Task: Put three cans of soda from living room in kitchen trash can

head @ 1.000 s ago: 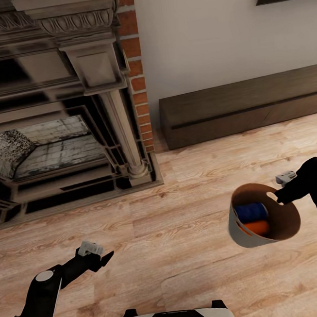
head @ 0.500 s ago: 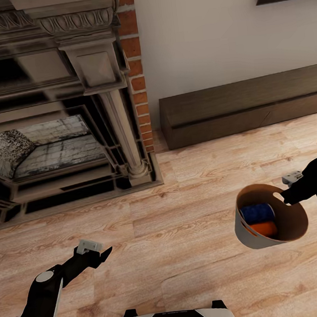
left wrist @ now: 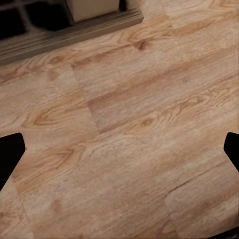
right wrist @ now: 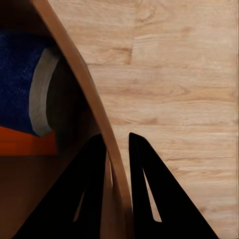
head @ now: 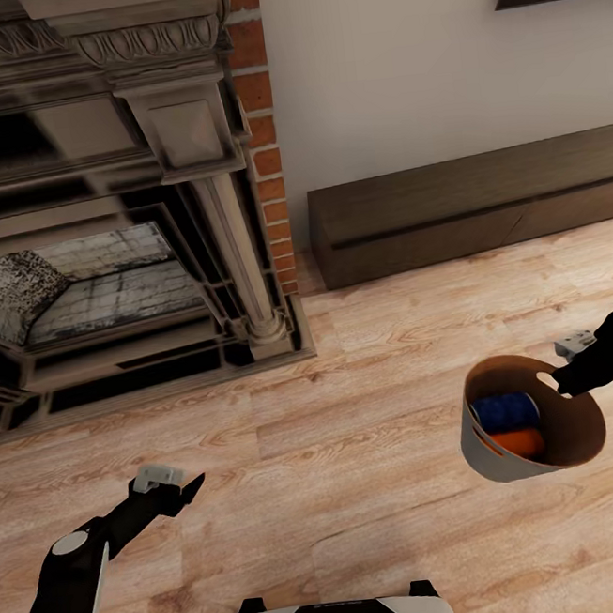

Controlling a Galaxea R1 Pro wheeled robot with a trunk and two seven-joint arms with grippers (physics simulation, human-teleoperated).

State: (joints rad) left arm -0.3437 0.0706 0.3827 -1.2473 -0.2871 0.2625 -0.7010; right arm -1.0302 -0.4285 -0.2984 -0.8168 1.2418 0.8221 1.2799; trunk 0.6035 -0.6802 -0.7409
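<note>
Grey bin (head: 487, 453) | holds blue can (head: 503, 411), orange can (head: 521, 442)

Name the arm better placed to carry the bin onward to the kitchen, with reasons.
Right. The right end effector is already shut on the bin rim, with a blue can and an orange can inside. The left end effector is open over bare floor.
</note>
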